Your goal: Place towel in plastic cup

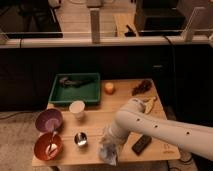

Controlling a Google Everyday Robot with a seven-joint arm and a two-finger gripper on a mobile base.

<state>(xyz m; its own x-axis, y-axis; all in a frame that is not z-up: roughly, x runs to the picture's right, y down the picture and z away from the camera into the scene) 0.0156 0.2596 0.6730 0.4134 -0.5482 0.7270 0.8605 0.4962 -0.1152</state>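
Wooden counter [125,117] under dim light. Claw [108,146] low at front edge, seemingly gripping bluish towel [108,154]. White plastic cup [77,109] stands left of centre. Advisable: lift clear of steel cup [80,139], then lower straight above opening.

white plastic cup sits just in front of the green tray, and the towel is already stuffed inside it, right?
Not quite. The white plastic cup does sit just in front of the green rectangular tray, but the pale crumpled towel is not inside it: the camera view shows it at the table's front edge, under the robot's hand.
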